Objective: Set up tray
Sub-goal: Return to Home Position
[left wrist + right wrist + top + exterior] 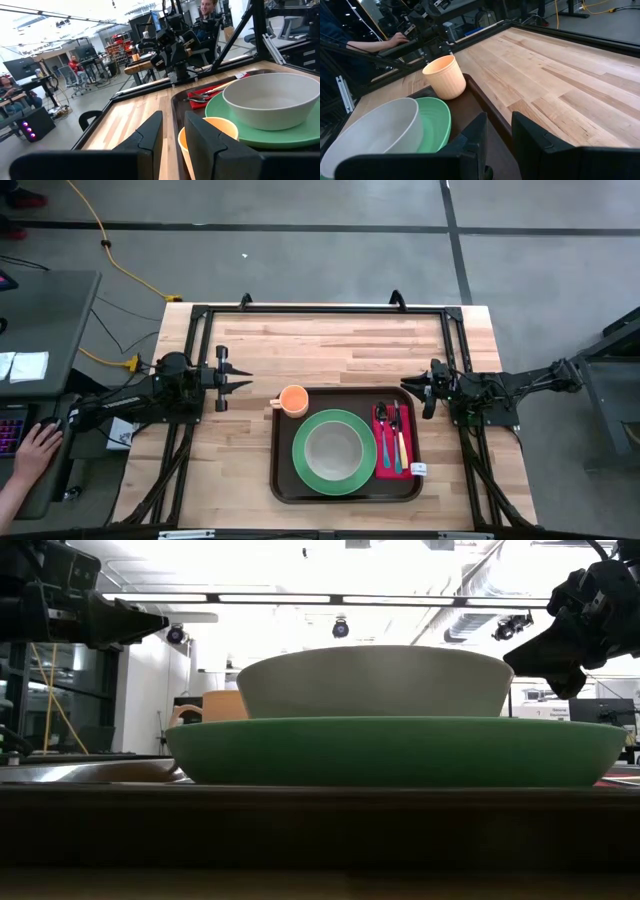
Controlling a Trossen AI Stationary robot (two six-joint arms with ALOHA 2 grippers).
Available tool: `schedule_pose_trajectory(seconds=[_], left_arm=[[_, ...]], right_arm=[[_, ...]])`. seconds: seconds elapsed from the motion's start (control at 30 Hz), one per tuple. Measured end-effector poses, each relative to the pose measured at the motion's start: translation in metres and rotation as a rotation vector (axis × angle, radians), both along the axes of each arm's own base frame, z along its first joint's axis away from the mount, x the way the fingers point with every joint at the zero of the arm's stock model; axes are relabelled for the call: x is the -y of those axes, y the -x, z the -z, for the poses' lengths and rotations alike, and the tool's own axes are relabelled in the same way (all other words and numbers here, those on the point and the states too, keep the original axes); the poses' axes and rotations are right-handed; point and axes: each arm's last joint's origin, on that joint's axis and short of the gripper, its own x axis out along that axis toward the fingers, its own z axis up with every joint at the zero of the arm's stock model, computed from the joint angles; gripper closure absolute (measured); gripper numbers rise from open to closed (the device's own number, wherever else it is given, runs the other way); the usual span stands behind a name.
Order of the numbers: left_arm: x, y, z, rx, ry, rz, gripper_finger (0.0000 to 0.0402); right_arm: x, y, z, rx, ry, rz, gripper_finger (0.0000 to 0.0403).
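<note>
Finds the tray (285, 485) lying flat on the wooden table (330, 345), fully laid. Sees a green plate (300, 455) on the tray's middle, carrying a pale bowl (335, 450). Notes an orange cup (293, 399) upright in the tray's far left corner. Spots a red napkin (378, 470) along the tray's right side, with cutlery (393, 442) laid lengthwise on it and the yellow knife (402, 450) nearest the tray's right rim.

Puts the left gripper (247, 383) left of the tray, apart from it and level with its far edge, fingers parted by a narrow gap and holding nothing. Puts the right gripper (405, 386) just off the tray's far right corner, fingers likewise slightly apart and empty.

Catches a person's hand (38, 442) well to the tray's left, beyond the table.
</note>
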Motion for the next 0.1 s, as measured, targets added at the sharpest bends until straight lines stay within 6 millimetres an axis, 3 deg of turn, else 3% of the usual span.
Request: schedule_pose_trajectory(seconds=[0.1], left_arm=[[0.0000,0.0000,0.0001,0.000,0.000,0.000,0.0289]], right_arm=[[0.0000,0.0000,0.0000,0.000,0.000,0.000,0.0336]])
